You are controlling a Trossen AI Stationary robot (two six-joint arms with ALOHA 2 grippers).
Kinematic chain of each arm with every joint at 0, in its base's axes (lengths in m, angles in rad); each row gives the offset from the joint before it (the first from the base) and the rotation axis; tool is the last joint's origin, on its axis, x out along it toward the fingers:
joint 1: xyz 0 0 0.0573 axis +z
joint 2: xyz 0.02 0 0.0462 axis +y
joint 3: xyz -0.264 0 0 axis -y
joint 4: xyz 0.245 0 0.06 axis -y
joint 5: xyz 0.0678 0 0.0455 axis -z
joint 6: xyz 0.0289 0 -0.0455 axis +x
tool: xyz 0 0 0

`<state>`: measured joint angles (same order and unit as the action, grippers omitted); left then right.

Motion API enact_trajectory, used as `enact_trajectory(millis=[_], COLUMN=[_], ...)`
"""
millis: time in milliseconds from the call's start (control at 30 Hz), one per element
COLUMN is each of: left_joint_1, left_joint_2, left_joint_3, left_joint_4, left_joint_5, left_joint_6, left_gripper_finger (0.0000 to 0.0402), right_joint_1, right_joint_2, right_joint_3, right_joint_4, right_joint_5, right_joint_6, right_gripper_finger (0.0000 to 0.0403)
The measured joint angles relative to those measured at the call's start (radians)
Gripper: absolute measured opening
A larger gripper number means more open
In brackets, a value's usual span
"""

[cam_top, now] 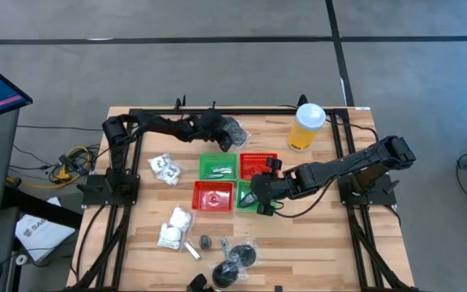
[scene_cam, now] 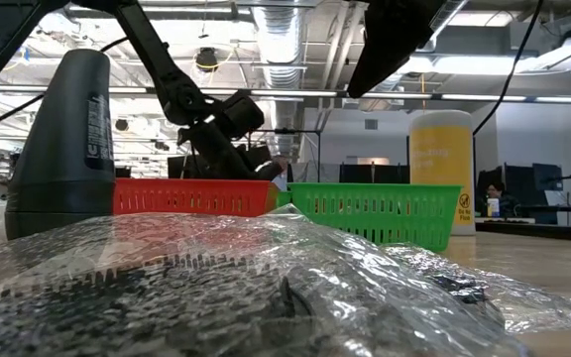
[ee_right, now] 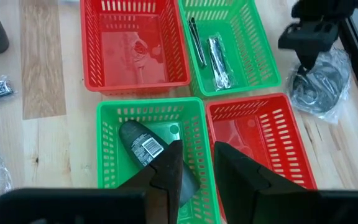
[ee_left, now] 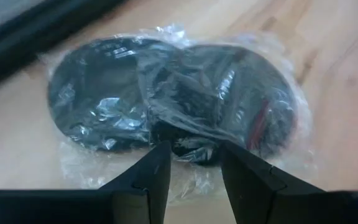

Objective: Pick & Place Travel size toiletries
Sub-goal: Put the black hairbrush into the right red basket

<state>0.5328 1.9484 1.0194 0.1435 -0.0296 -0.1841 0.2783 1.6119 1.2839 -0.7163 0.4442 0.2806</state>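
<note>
A clear-wrapped packet of dark grey discs [cam_top: 235, 135] lies on the table's far side; my left gripper [cam_top: 224, 131] stands over it, part open. My right gripper [cam_top: 258, 198] hangs over the near green basket [cam_top: 245, 204], part open and empty above a dark grey labelled bottle [ee_right: 140, 143] that lies in the basket. The far green basket [ee_right: 229, 46] holds thin silvery tubes [ee_right: 218, 56]. White puffy packets [cam_top: 165, 168] [cam_top: 175, 227], a silvery tube [cam_top: 191, 249] and more wrapped discs [cam_top: 237, 259] rest on the table. My left gripper holds its two fingers apart at the middle of the disc packet's edge, coming from above. The packet still lies flat on the table. My right gripper holds nothing; the bottle is well below its fingers. The bottle lies aslant in the green basket.
Four mesh baskets sit in a square at mid-table: far green [cam_top: 217, 166], far red [cam_top: 259, 165], near red [cam_top: 213, 195], near green. A tall yellow cup [cam_top: 306, 127] stands at the far right. A dark bottle [scene_cam: 67, 139] stands near the low camera.
</note>
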Motion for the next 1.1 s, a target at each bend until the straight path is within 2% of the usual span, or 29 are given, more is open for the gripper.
enact_trajectory(millis=[133,200,300,400,933,1100], left_joint_1=[-0.012,-0.012,-0.011,-0.012,-0.036,-0.033], left_joint_2=[0.000,0.000,0.000,0.000,-0.100,-0.100], left_joint_3=[0.008,0.007,0.007,0.007,0.006,0.006], left_joint_4=[-0.007,-0.019,-0.030,-0.033,-0.049,-0.048], left_joint_5=[-0.032,-0.033,-0.014,-0.006,-0.025,0.005], left_joint_6=[0.027,0.022,0.028,0.028,0.026,-0.033], left_gripper_finger=[0.0112,0.0087,0.0022,0.0004,0.0002,0.0041], right_joint_1=[0.000,0.000,0.001,0.001,0.000,0.000], right_joint_2=[0.000,0.000,0.000,0.000,0.000,0.000], right_joint_3=[0.000,0.000,0.000,0.000,0.000,0.000], right_joint_4=[0.001,0.002,0.002,0.002,0.002,0.002], right_joint_5=[-0.002,-0.002,-0.002,-0.002,-0.002,-0.002], right_joint_6=[0.000,0.000,0.000,0.000,0.001,0.008], right_gripper_finger=[0.0082,0.0082,0.0082,0.0082,0.0082,0.0082])
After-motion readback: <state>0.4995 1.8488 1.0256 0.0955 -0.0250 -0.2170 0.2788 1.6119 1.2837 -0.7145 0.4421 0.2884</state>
